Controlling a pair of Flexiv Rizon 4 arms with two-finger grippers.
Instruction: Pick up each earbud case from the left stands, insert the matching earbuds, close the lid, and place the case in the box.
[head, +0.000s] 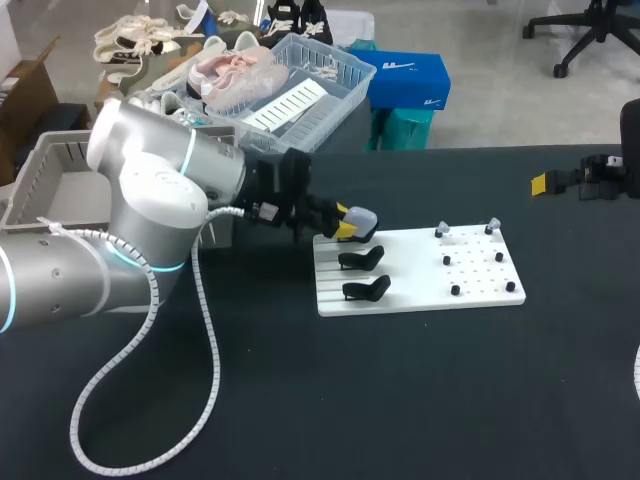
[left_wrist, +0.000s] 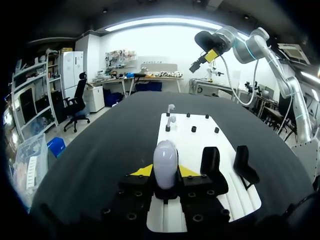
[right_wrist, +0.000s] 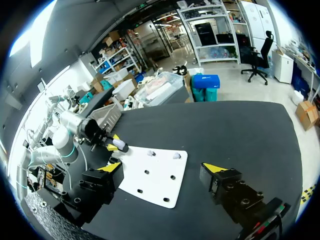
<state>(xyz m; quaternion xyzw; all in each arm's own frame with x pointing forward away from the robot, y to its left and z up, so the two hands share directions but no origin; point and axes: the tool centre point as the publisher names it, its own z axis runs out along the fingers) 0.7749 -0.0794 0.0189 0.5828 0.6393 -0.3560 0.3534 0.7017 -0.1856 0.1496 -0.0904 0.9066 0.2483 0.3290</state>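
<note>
Two yellow fingertips of the left gripper pinch the pale earbud case, its long axis upright, beside two bare black stands; the right gripper, spread wide, hangs well apart.

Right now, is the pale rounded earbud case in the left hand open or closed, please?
Closed: the pale rounded earbud case, held in the left hand, shows a smooth shell, no raised lid.

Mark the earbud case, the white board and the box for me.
earbud case (left_wrist: 165, 159): left wrist view, middle of its rounded shell.
white board (head: 412, 276): head view, bare surface between stands and pegs.
box (head: 45, 152): head view, its slotted far wall.
</note>
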